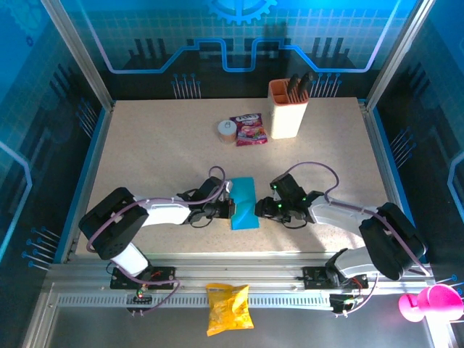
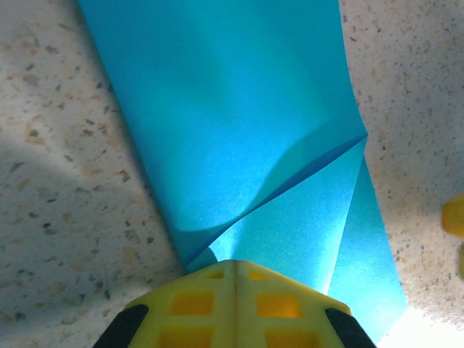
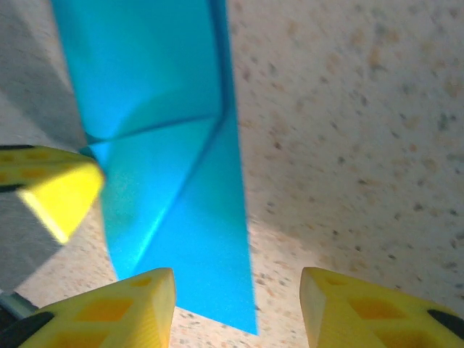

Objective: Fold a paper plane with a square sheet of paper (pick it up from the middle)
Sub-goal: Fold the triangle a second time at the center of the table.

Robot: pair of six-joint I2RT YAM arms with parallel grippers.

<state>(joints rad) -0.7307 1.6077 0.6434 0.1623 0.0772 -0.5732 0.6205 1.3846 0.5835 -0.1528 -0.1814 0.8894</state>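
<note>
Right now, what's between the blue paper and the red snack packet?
Bare tabletop only, seen from the top camera, separates the blue paper from the snack packet.

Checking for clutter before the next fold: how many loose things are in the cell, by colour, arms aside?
Blue: 1, folded paper
Red-purple: 1, snack packet
Yellow: 1, crisp bag
Orange and white: 1, holder with dark handles
Tan: 1, small round object
Pink: 1, cup
Total: 6
</note>
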